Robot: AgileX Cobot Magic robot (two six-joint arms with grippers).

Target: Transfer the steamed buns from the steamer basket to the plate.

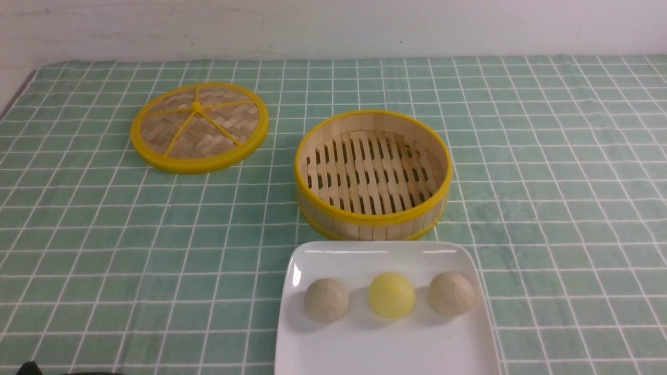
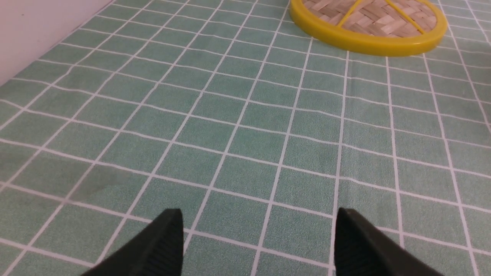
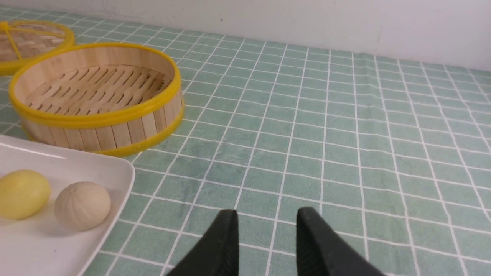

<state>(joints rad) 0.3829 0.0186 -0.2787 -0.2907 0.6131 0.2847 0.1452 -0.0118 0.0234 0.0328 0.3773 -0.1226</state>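
The three steamed buns lie in a row on the white square plate point(image 1: 385, 349): a beige one point(image 1: 326, 299), a pale yellow one point(image 1: 392, 295) and a second beige one point(image 1: 451, 293). The steamer basket point(image 1: 365, 229) stands just behind the plate with nothing in it. In the right wrist view the basket point(image 3: 99, 134), plate point(image 3: 57, 245), yellow bun point(image 3: 23, 193) and one beige bun point(image 3: 82, 205) show beside my right gripper point(image 3: 267, 214), which is open with a narrow gap, empty, over the cloth. My left gripper point(image 2: 259, 214) is wide open and empty over bare cloth.
The flat woven lid point(image 1: 199, 126) with yellow spokes lies on the green checked cloth, behind and left of the basket; it also shows in the left wrist view point(image 2: 368, 23) and the right wrist view point(image 3: 23, 42). A white wall runs along the table's far edge.
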